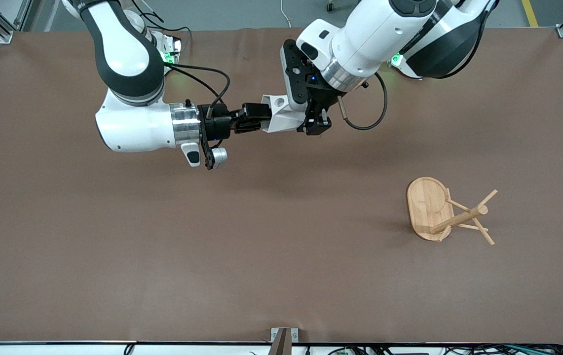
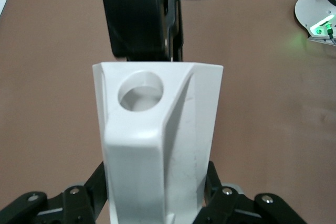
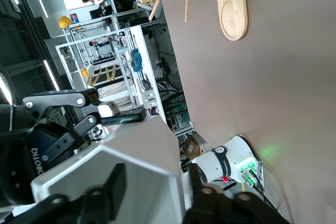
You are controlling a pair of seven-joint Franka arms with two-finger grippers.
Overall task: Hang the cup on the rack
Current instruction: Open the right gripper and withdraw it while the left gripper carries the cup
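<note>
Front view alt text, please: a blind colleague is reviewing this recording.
The left hand holds the white cup in the air above the brown table: the right hand is letting go of one end, the left hand grips the other. The bamboo rack stands nearer the camera, toward the left arm's end of the table.

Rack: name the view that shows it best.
The front view: the whole rack stands on the table toward the left arm's end, base, post and pegs all visible. The right wrist view shows it larger but cut at the edge. The left wrist view shows none of it.
</note>
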